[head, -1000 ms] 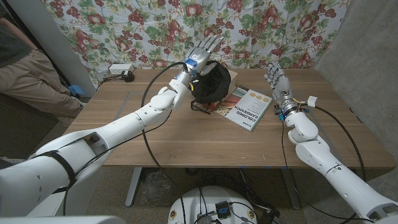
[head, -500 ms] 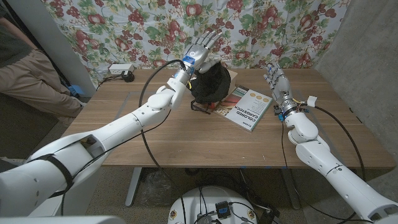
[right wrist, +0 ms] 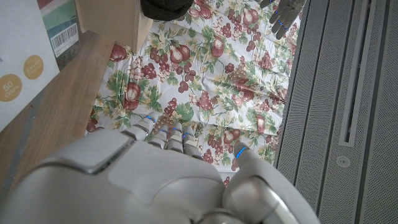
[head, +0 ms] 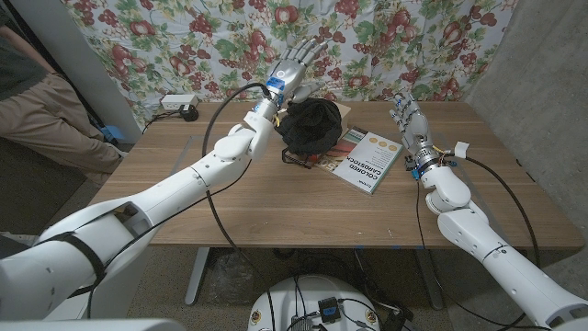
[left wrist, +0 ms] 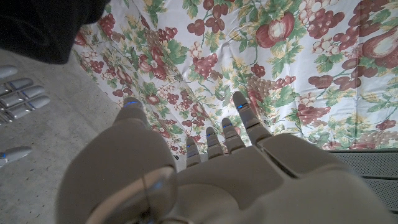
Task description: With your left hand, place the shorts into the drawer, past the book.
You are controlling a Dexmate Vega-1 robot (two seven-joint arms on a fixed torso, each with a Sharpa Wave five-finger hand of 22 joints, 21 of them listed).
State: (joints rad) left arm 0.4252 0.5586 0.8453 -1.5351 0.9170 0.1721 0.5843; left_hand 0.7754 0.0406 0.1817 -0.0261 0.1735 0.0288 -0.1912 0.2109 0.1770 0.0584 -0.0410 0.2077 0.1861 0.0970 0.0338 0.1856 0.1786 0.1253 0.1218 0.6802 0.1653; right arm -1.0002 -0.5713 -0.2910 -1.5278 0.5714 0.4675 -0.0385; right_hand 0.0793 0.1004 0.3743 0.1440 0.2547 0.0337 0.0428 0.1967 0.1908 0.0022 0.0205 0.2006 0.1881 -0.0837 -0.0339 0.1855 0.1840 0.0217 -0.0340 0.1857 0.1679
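The black shorts [head: 310, 127] lie in a heap at the back middle of the table, on a low wooden drawer [head: 319, 159] whose front edge shows beneath them. My left hand [head: 296, 64] hovers above and just behind the heap, fingers spread, holding nothing. The white book [head: 368, 159] lies flat to the right of the shorts, nearer me. My right hand [head: 408, 116] stands beside the book's far right corner, fingers apart and empty. In the left wrist view the shorts [left wrist: 50, 25] show beyond my left hand [left wrist: 186, 174]. The right wrist view shows the book [right wrist: 25, 56], the drawer's wooden wall [right wrist: 106, 22] and the shorts [right wrist: 165, 6].
A floral curtain [head: 211, 37] hangs right behind the table. A power strip [head: 179, 102] lies at the back left corner. A person's leg [head: 46, 106] is at the far left. An orange-striped book [head: 345, 138] peeks out between the shorts and the white book.
My left hand has lifted up and back off the shorts, staying spread. The heap has settled slightly. The right arm has not moved.
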